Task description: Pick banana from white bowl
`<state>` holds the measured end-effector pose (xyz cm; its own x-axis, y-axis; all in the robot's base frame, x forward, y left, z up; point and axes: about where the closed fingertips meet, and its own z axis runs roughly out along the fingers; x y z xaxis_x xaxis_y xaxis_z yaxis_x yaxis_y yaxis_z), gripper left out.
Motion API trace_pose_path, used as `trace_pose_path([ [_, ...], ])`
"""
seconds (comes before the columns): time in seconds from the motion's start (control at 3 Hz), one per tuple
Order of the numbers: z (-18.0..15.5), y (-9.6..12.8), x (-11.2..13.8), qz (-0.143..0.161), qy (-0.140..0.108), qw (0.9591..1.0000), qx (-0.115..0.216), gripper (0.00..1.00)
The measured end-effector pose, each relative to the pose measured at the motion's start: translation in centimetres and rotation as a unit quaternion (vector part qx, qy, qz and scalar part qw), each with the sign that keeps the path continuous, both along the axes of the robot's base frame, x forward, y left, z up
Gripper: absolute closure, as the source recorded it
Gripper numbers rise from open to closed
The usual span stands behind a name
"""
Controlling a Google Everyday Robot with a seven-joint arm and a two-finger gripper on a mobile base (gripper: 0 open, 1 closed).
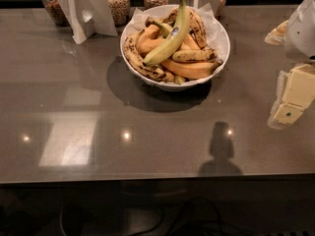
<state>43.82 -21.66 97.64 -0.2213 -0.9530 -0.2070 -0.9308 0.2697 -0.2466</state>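
— Glossy grey worktop [74, 82] is spread across nearly the whole view. What is carried on it?
— A white bowl [222, 43], wide and shallow, is set toward the back, lined with crinkled paper [209, 14] and heaped with fruit. A white stand [86, 9] is placed to its left.
— And the pincer?
— The pincer [290, 104] is seen at the right edge, above the worktop and well apart from the bowl. Nothing is seen held by it; it is fully parted.
— Where is the banana found?
— The banana [170, 38], long and pale greenish-yellow, is laid slantwise on top of the heap, its stem raised past the far rim. Orange-yellow bananas [189, 69] and brown-spotted bananas [140, 63] are piled under it.
— Anything smaller?
— Glass jars [118, 1] are lined up behind, and a blue sticker [174, 31] is stuck on the banana.
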Motion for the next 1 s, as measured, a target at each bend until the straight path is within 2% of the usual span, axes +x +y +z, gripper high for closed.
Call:
trace_pose_path([
  [0.33,0.0,0.0,0.0,0.000,0.000,1.0000,0.000,0.00],
  [0.67,0.2,0.5,0.5,0.014,-0.021,0.9997,0.004,0.00],
  [1.0,0.1,2.0,2.2,0.052,-0.063,0.9965,0.019,0.00],
])
